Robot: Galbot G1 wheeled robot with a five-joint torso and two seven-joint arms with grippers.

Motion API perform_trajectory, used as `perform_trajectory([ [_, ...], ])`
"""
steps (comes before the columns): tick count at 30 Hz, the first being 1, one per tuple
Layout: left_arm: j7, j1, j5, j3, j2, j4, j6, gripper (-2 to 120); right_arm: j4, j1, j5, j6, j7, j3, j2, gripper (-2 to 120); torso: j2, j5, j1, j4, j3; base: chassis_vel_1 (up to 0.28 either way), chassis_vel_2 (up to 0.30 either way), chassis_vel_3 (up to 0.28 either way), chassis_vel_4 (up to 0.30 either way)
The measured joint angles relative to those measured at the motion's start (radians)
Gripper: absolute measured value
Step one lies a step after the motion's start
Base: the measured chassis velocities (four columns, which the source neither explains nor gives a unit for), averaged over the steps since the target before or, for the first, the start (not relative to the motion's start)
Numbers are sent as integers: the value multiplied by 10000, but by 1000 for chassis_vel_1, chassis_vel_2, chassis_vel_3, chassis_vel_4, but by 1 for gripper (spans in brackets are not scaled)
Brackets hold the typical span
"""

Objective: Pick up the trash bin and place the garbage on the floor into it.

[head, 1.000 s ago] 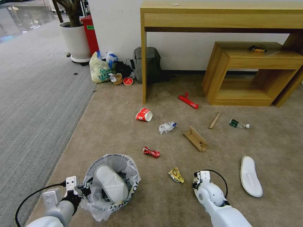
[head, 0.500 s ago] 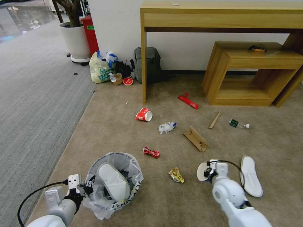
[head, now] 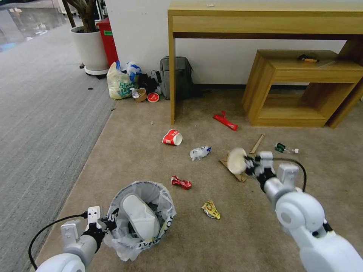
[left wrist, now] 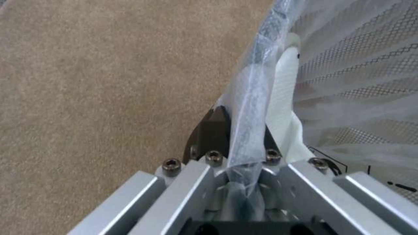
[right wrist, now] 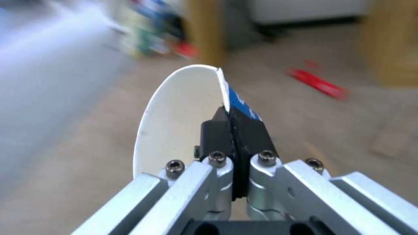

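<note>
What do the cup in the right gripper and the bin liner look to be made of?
The cup looks like thin coated paper: matte white inside, blue print outside, its wall pinched flat by the right gripper. The liner looks like thin translucent plastic film: the trash bin mesh shows through where the left gripper clamps the rim.

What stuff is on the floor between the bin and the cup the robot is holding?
In the head view, a yellow wrapper lies on the carpet between the trash bin and the cup.

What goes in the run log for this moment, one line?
left pincer: shut on bin rim | right pincer: shut on cup wall, lifted above carpet | slipper inside bin
</note>
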Motion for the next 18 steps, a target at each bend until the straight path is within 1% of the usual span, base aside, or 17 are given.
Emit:
perform_trajectory([
  [2, -60, -67, 51, 116, -1, 46, 24, 0, 274, 448, 734, 144, -227, -567, -66, 0, 0, 0, 0, -1, 0, 0, 0, 0, 0],
  [3, -60, -67, 51, 116, -1, 46, 24, 0, 274, 448, 734, 144, -227, -567, -66, 0, 0, 0, 0, -1, 0, 0, 0, 0, 0],
  [6, -177, -151, 119, 323, -11, 84, 45, 0, 568, 683, 1496, 245, -745, -1269, -59, 0, 0, 0, 0, 0, 0, 0, 0, 0, 0],
  [8, -216, -175, 136, 400, -21, 87, 52, 0, 658, 678, 1694, 254, -952, -1457, -52, 0, 0, 1, 0, -1, 0, 0, 0, 0, 0],
  [10, -296, -215, 180, 560, -38, 87, 62, 0, 837, 542, 1988, 267, -1437, -1810, -51, 0, 0, 1, 0, -2, 0, 0, 0, 0, 0],
  [11, -296, -215, 180, 560, -38, 87, 62, 0, 837, 542, 1988, 267, -1437, -1810, -51, 0, 0, 1, 0, -2, 0, 0, 0, 0, 0],
  [14, -411, -240, 251, 751, -80, 112, 74, 0, 1186, 17, 2292, 268, -1949, -2206, -180, 0, 0, 1, 0, -2, 0, 0, 0, 0, 0],
  [15, -411, -240, 251, 751, -80, 112, 74, 0, 1186, 17, 2292, 268, -1949, -2206, -180, 0, 0, 1, 0, -2, 0, 0, 0, 0, 0],
  [18, -429, -238, 348, 864, -145, 122, 75, 0, 1375, -618, 2407, 166, -2022, -2593, -367, 0, 0, 1, 0, -3, -1, 0, 0, 0, 0],
])
